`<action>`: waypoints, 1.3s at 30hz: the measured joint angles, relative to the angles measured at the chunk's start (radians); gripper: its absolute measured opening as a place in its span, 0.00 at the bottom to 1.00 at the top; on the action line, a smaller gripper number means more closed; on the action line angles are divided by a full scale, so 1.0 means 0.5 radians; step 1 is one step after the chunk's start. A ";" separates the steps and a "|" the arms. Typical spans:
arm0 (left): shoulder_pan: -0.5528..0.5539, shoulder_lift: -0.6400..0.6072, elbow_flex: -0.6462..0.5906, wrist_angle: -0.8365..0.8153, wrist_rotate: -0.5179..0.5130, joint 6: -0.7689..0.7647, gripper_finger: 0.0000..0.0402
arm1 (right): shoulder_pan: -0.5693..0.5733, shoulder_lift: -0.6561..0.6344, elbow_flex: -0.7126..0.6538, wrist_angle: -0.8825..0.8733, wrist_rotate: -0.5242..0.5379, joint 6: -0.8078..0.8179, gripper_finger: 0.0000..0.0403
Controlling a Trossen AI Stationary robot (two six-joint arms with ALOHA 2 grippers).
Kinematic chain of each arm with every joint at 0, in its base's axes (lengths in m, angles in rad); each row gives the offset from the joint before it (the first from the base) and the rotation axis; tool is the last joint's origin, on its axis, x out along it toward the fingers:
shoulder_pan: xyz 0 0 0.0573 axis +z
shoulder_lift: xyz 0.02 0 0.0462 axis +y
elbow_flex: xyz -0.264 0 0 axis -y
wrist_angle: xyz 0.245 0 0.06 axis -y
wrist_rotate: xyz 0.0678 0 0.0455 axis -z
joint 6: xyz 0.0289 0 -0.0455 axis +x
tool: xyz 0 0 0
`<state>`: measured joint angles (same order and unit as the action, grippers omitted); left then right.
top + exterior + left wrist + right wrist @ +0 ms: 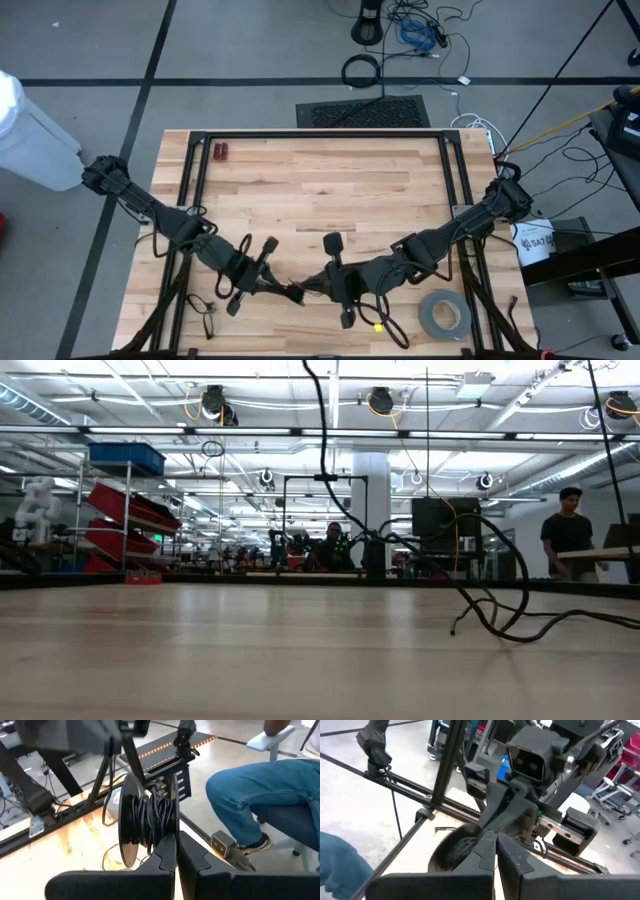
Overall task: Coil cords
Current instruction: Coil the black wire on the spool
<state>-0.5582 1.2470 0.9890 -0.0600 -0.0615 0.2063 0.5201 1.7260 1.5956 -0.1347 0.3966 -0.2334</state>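
The cords are a small round bundle of thin black cord [297, 292] held up over the table's near middle, between my two grippers. In the left wrist view its windings [152, 820] sit beside a dark flat disc [125, 827]. My left gripper [282, 289] comes at it from the left and is shut. My right gripper [312, 286] comes from the right and is shut. A loose strand [500, 622] hangs down from above and loops on the table; its end [380, 322] lies near the front edge. Both grippers are above the low view. My left gripper's shut fingertips [170, 845] meet the lower edge of the bundle's windings [159, 834], coming nearly level from the table's left. The bundle stands on edge, lifted clear of the table. My right gripper's shut fingers [487, 847] lie against the bundle's dark round edge [456, 851], coming nearly level from the table's right. The fingers hide the place of contact.
A grey tape roll [443, 313] lies at the near right. A small red thing [220, 152] sits at the far left corner. Black frame rails [320, 133] run round the table. A thin wire loop [203, 306] lies near left. A seated person [260, 805] is beyond the table's edge.
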 joint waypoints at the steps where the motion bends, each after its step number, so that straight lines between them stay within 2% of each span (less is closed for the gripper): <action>1: 0.000 -0.004 0.000 -0.005 -0.003 -0.018 0.01 | 0.003 0.000 0.009 -0.024 0.001 0.018 0.00; 13: -0.008 -0.016 0.000 -0.102 -0.241 -0.068 0.01 | 0.049 0.001 0.009 -0.345 -0.016 0.250 0.00; 19: -0.088 -0.132 0.000 -0.129 -0.300 -0.036 0.01 | 0.050 0.015 0.009 -0.551 -0.075 0.394 0.00; 28: -0.300 -0.249 0.000 -0.296 -0.666 -0.052 0.01 | 0.084 0.017 0.010 -0.644 -0.079 0.533 0.00; 39: -0.369 -0.305 0.000 -0.280 -0.773 -0.033 0.01 | 0.132 0.019 0.006 -0.784 -0.159 0.656 0.00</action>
<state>-0.7429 1.0943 0.9890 -0.2001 -0.4480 0.1896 0.5861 1.7355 1.5986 -0.5269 0.3173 0.0948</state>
